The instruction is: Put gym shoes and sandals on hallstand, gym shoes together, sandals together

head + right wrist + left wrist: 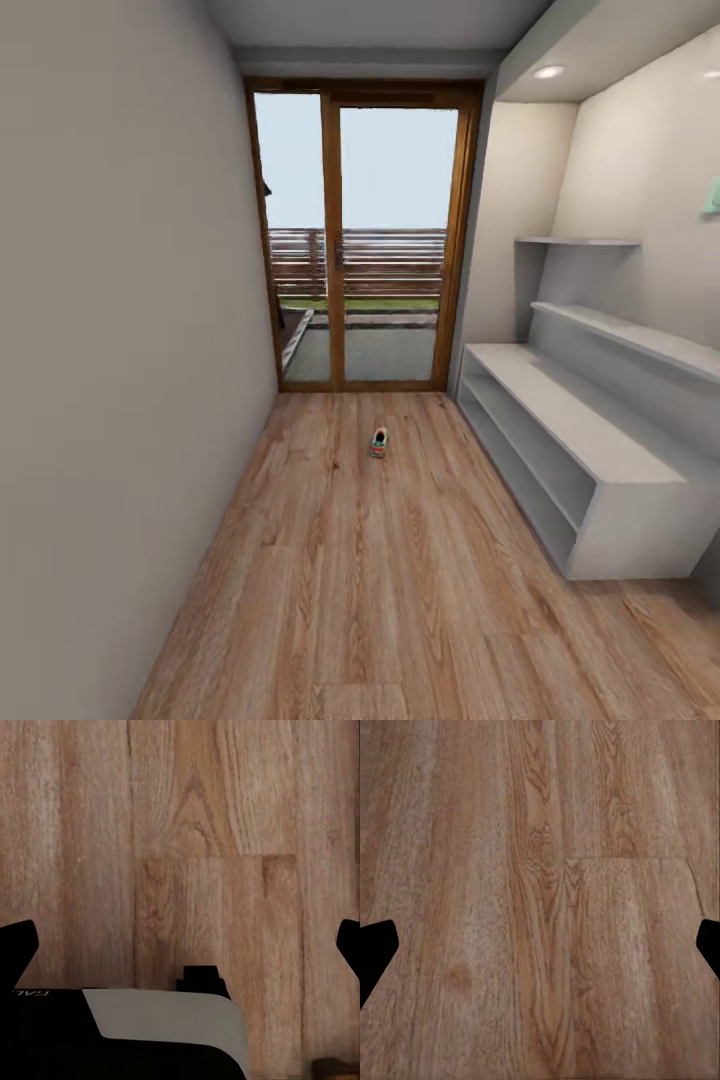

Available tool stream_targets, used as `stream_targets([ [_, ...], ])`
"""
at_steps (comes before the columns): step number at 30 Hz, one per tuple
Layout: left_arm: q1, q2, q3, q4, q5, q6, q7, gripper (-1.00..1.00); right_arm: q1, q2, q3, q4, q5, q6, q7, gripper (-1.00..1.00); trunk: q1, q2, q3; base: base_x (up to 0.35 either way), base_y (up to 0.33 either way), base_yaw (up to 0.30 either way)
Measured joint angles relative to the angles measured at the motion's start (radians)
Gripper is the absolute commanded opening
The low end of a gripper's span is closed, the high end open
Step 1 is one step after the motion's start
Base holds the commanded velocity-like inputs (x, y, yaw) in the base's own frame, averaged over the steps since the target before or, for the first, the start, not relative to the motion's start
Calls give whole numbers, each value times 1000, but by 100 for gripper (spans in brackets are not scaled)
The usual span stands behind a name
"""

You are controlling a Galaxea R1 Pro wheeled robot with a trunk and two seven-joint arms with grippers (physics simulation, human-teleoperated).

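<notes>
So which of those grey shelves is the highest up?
The short light-grey wall shelf nearest the glass door; the longer wall shelf and the low rack's top sit lower.

I see light brown wood-grain planks on the corridor floor [400,590], and one gym shoe [379,441] on it showing white with red-orange and a touch of green. The hallstand [560,420] is pale grey, the door frame [332,240] warm brown. Under my left gripper [540,945] and right gripper [180,945], black fingertips frame swirling brown grain.

1 distant gym shoe [379,442], details too small; hallstand [560,415] cut off at right edge
</notes>
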Motion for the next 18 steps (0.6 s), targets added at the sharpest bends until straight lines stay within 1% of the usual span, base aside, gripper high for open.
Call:
stream_targets([
  [3, 0, -2, 0, 0, 0, 0, 0, 100, 0, 0, 0, 0, 0, 0, 0, 100, 0, 0, 0, -253, 90, -255],
  [7, 0, -3, 0, 0, 0, 0, 0, 100, 0, 0, 0, 0, 0, 0, 0, 100, 0, 0, 0, -209, 152, -68],
  [9, 0, -3, 0, 0, 0, 0, 0, 100, -1, 0, 0, 0, 0, 0, 0, 100, 0, 0, 0, -79, 56, -32],
  [12, 0, -3, 0, 1, 0, 0, 0, 100, -1, 0, 0, 0, 0, 0, 0, 100, 0, 0, 0, -37, 26, -124],
  [18, 0, -3, 0, 1, 0, 0, 0, 100, 0, 0, 0, 0, 0, 0, 0, 100, 0, 0, 0, -11, 8, -222],
])
